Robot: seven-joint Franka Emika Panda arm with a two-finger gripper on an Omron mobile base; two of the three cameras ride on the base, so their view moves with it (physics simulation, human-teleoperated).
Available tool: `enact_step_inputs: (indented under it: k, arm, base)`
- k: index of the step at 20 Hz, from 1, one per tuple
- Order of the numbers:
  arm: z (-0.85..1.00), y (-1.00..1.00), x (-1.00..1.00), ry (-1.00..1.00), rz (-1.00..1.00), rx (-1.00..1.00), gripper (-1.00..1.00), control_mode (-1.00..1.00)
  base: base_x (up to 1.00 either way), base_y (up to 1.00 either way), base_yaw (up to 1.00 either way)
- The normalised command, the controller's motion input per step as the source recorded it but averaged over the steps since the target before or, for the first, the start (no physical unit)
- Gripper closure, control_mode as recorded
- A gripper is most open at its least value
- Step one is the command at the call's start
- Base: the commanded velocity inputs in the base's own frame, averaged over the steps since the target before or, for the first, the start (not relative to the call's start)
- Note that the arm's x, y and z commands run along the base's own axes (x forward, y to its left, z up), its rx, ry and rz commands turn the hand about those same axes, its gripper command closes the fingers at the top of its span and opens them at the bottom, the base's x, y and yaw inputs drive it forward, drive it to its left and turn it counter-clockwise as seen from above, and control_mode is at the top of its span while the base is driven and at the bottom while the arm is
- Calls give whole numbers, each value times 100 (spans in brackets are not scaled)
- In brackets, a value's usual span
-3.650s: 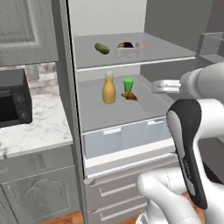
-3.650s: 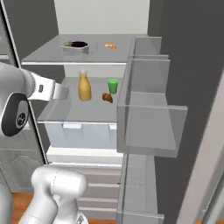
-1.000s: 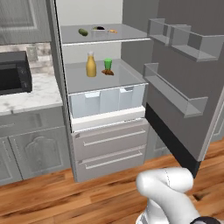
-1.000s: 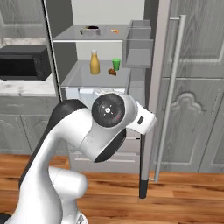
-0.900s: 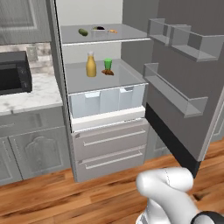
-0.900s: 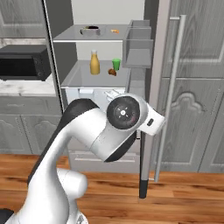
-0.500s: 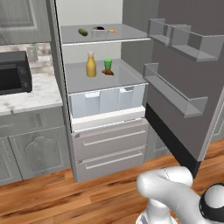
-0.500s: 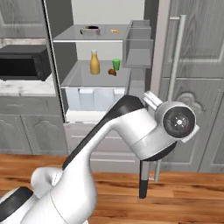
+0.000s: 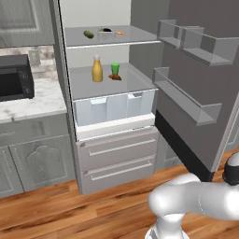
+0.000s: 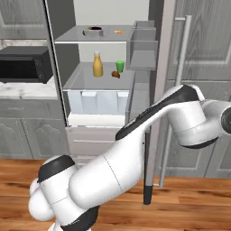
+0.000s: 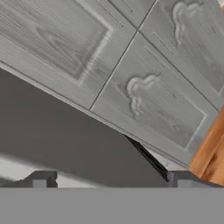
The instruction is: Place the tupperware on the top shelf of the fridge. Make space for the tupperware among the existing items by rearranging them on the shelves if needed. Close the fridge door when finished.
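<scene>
**Open fridge with stocked shelves; arm swung out to the right of the door**

The tupperware (image 9: 106,32), a shallow container with something dark inside, sits on the top shelf (image 9: 135,35) of the fridge (image 9: 93,140), between the green cucumber (image 9: 88,34) on its left and a small orange piece (image 9: 120,33) on its right. One shelf lower stand the orange-yellow bottle (image 9: 97,69) with its white cap and the green cup (image 9: 115,68), with the brown pastry (image 9: 115,77) lying just in front of the cup. Translucent crisper drawers (image 9: 114,107) sit beneath that shelf, and two grey drawer fronts (image 9: 116,156) lie below them.

The fridge door (image 9: 196,84) stands wide open, its grey inner bins (image 9: 186,95) facing the shelves; in the right base view its edge and the vertical bar handle (image 10: 173,99) are seen side-on.

The arm (image 10: 135,149) reaches from the base past the door's edge toward the right. In the hand view, the gripper (image 11: 111,180) shows two dark fingertips (image 11: 41,178) well apart, so the jaws are spread and hold nothing; ahead of them lie a dark surface, grey wood-grain cabinets (image 11: 144,83) and a strip of wooden floor (image 11: 212,153).

A black microwave (image 9: 14,77) rests on the marble counter (image 9: 32,100) left of the fridge.
</scene>
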Motion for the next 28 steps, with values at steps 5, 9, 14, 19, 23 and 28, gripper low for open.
enact_step_inputs:
  k: [5, 9, 14, 19, 23, 28]
  arm:
    - [-23, -40, 56, 0, 0, 33, -100, -100]
    - [-51, -11, 40, 0, 3, 26, -100, -100]
    - [-69, 0, 43, 0, 10, 16, -100, -100]
    - [-64, 8, 60, 4, 11, 8, -100, -100]
    - [-41, 10, 73, 3, 11, 7, -100, -100]
    - [-14, 3, 72, 1, 12, 11, -100, -100]
  base:
    - [0, 0, 0]
    - [0, 0, 0]
    - [0, 0, 0]
    - [0, 0, 0]
    - [0, 0, 0]
    - [0, 0, 0]
